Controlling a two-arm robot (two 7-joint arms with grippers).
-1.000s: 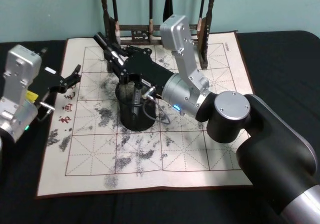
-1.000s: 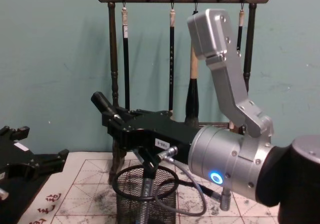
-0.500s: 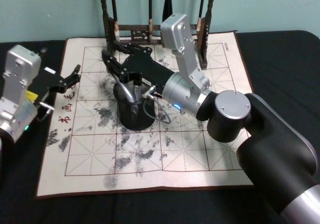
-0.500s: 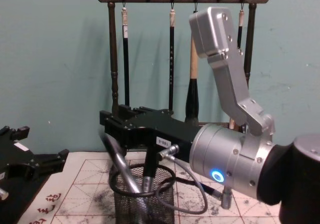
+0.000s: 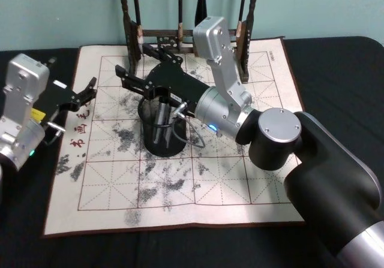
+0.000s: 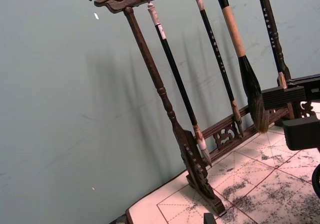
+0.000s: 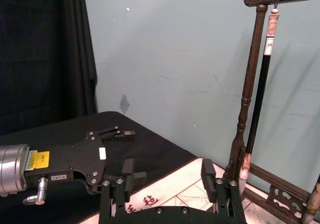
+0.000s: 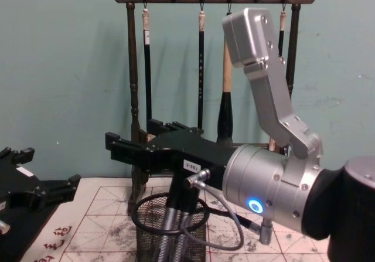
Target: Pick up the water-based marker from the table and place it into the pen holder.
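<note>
While the tall dark wooden brush rack stands behind, the right gripper hovers wide open above the short black wire-mesh pen holder. A grey water-based marker leans inside it. The left gripper waits open, well apart.

Dark table carrying a cream calligraphy mat ruled with red grid lines and blotched with grey ink smudges. The black wire-mesh pen holder is standing on the mat slightly toward nine o'clock of its centre. A tall dark wooden brush rack is standing at the mat's twelve o'clock edge, brushes hanging from its top bar.
</note>
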